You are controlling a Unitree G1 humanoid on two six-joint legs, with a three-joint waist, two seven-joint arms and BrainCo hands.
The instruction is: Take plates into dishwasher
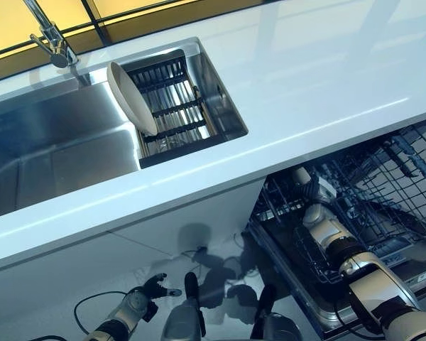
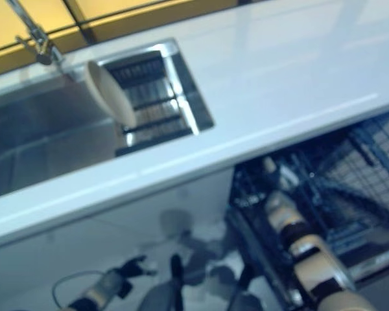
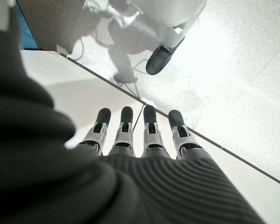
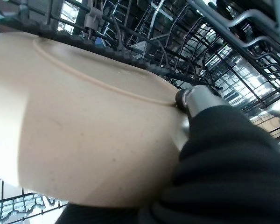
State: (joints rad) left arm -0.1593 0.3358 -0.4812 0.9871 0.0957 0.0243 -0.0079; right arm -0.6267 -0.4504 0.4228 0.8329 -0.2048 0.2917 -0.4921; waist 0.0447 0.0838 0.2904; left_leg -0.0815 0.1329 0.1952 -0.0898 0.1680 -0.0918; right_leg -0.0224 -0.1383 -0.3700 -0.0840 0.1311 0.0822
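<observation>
A beige plate [image 4: 84, 130] fills the right wrist view, with my right hand [image 4: 224, 154] shut on its rim and a dark-tipped finger [image 4: 183, 97] pressed on its face. That hand [image 1: 314, 202] is down inside the pulled-out black wire dishwasher rack [image 1: 390, 177], below the counter at the right. A second beige plate [image 1: 131, 96] stands on edge against the dark drying rack [image 1: 181, 106] set in the sink. My left hand [image 1: 155, 288] hangs low by the white cabinet front, open and holding nothing, fingers [image 3: 126, 130] straight.
A steel sink [image 1: 50, 156] lies at the left with a faucet [image 1: 53, 42] behind it. The white countertop [image 1: 326, 78] runs across the view above the dishwasher. Wire tines [image 4: 144, 28] crowd close around the held plate.
</observation>
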